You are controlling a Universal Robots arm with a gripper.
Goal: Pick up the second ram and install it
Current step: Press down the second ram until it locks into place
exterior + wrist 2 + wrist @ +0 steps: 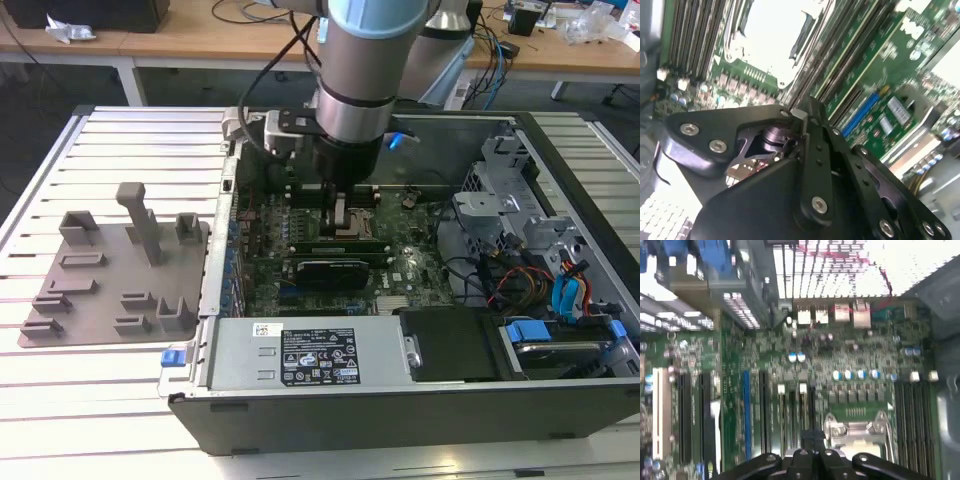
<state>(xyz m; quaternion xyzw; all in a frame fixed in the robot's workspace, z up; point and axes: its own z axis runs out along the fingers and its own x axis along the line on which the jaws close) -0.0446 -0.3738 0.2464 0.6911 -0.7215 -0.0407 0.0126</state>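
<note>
My gripper (340, 212) reaches down into the open computer case, low over the green motherboard (405, 272) next to the silver processor socket (771, 35). Both wrist views show the black fingers pressed together, gripper (802, 116) and gripper (810, 458), with nothing visible between them. A long, thin green ram stick (335, 243) with dark chips stands in a slot just in front of the fingertips in the exterior view. I cannot tell whether the fingertips touch it. Rows of dark ram slots (912, 425) run beside the socket (855, 432).
A grey plastic tray (110, 280) with raised blocks lies on the slatted table at the exterior view's left. The case's power supply (305, 355) fills its near side. Drive cages and cables (520, 230) crowd the right. A black card (325, 270) stands near the ram.
</note>
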